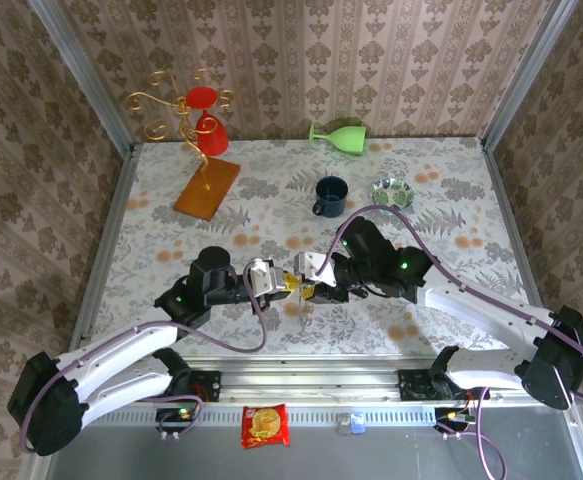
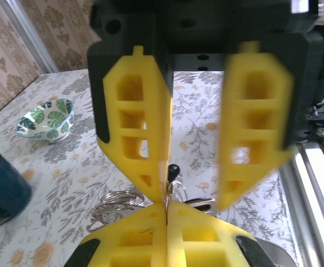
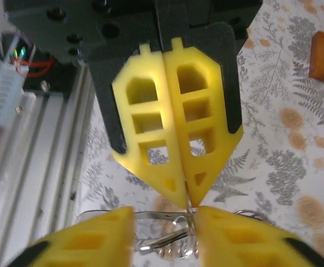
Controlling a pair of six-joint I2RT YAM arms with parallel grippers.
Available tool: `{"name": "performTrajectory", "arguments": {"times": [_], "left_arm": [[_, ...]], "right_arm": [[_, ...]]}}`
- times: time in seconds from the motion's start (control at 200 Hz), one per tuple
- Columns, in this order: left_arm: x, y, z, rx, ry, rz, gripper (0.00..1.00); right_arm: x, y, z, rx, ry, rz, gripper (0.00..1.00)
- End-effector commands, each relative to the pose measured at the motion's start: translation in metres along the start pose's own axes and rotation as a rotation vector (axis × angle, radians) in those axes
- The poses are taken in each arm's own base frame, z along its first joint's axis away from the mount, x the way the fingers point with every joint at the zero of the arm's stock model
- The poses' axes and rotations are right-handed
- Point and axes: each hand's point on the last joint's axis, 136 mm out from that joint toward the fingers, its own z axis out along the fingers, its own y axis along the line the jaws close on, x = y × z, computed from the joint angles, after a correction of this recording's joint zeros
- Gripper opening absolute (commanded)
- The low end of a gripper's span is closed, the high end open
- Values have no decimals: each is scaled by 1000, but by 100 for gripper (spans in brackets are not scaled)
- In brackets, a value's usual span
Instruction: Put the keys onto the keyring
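Note:
My left gripper (image 1: 284, 284) (image 2: 166, 208) is shut on the thin silvery wire of the keyring (image 3: 150, 213), well above the floral table near its front edge. Below the pinch hangs a cluster of small rings (image 2: 114, 199) and the keys (image 3: 167, 242), one of them with a black head (image 2: 173, 171). My right gripper (image 1: 309, 290) (image 3: 165, 217) faces the left one tip to tip. It is open, and its yellow fingers (image 2: 136, 128) stand a little apart on either side of the wire and the left fingertips (image 3: 175, 183).
A blue mug (image 1: 330, 196) and a leaf-patterned bowl (image 1: 392, 192) stand behind the grippers. A green glass (image 1: 339, 135) lies at the back. The gold curly wire stand (image 1: 206, 190) with a red goblet is at the back left. The metal front rail (image 1: 311, 378) runs close below.

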Motion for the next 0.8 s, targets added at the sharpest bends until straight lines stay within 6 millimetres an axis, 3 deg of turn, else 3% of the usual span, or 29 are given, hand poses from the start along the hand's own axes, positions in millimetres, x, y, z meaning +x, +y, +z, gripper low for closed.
{"name": "performTrajectory", "arguments": {"times": [0.0, 0.165, 0.43, 0.59, 0.795], "left_arm": [[-15, -1, -1, -9, -90, 13, 0], [-25, 1, 1, -20, -214, -38, 0], [-24, -8, 2, 21, -217, -20, 0], [-22, -8, 1, 18, -211, -17, 0], [-24, -8, -1, 14, -218, -10, 0]], "right_arm": [[-16, -11, -14, 52, -157, 75, 45], [-8, -11, -19, 69, -250, 162, 43], [7, -9, -11, 79, -261, 233, 30], [18, -12, -12, 122, -225, 249, 30], [21, -8, -12, 103, -205, 257, 21]]}}
